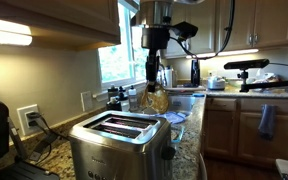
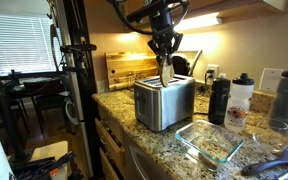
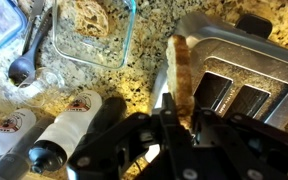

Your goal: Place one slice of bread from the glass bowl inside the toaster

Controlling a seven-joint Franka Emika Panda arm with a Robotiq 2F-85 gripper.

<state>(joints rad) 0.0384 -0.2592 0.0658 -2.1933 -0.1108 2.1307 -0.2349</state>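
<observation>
Slice (image 2: 167, 70) in the air, folks: we see it hanging upright from the gripper (image 2: 166, 52), right at the toaster's edge. In both exterior views the fingers are drawn in on the slice's upper part, pinching it from either side, and its lower edge hangs close to the toaster's top. From there we can't tell whether bread and metal touch.

In an exterior view the toaster (image 1: 114, 140) fills the foreground, two long slots facing up, and the slice (image 1: 159, 98) dangles under the gripper (image 1: 156, 78) beyond the far end.

Now the wrist view, looking down along the gripper (image 3: 177, 105). The slice (image 3: 181, 68) stands on edge between the dark fingers, its tan crust towards us. It sits at the rim of the toaster (image 3: 239, 60), beside the two dark slots rather than over them.

Over to the bowl (image 3: 124, 45) — clear glass on the speckled granite counter (image 3: 144, 85), well apart from the toaster, with a second slice (image 3: 89, 15) lying flat inside. In an exterior view the bowl (image 2: 209, 140) rests near the counter's front edge, just in front of a black bottle (image 2: 219, 100) and a white bottle (image 2: 241, 98) — both standing upright beside the toaster.
</observation>
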